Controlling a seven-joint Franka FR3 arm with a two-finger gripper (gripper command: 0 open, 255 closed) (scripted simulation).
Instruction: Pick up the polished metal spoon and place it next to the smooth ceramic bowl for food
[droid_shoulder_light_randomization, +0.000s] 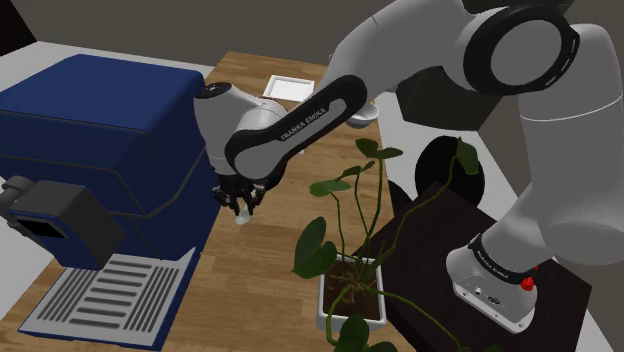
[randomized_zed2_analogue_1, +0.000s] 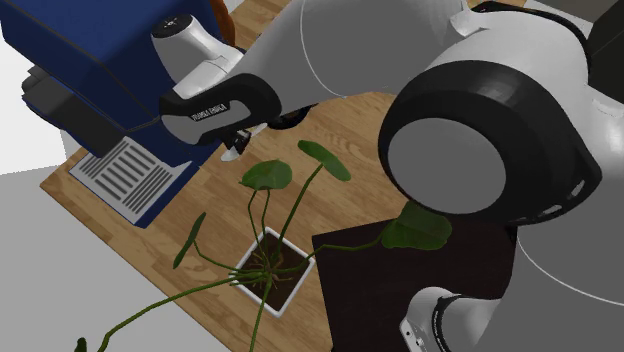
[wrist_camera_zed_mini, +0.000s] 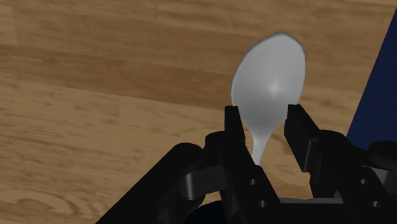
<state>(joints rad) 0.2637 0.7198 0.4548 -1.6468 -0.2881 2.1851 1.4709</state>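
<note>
A spoon (wrist_camera_zed_mini: 270, 79) fills the middle of the wrist view. It has a smooth, pale grey oval bowl with a soft highlight at its centre, and a narrow neck. The black gripper (wrist_camera_zed_mini: 263, 113) does not grasp it yet, with blocky fingers (wrist_camera_zed_mini: 234, 127) open on either side of the neck. The handle is hidden behind the hand. Below is a table (wrist_camera_zed_mini: 95, 95) of streaked, grained wood.

The shoulder view adds more of the scene:
- a boxy dark blue machine (droid_shoulder_light_randomization: 100, 130) with a slatted grey tray
- a leafy plant in a white rectangular planter (droid_shoulder_light_randomization: 350, 298)
- a square white dish (droid_shoulder_light_randomization: 288, 88)
- a rounded grey bowl (droid_shoulder_light_randomization: 368, 115), half hidden behind the forearm and well apart from the spoon
</note>
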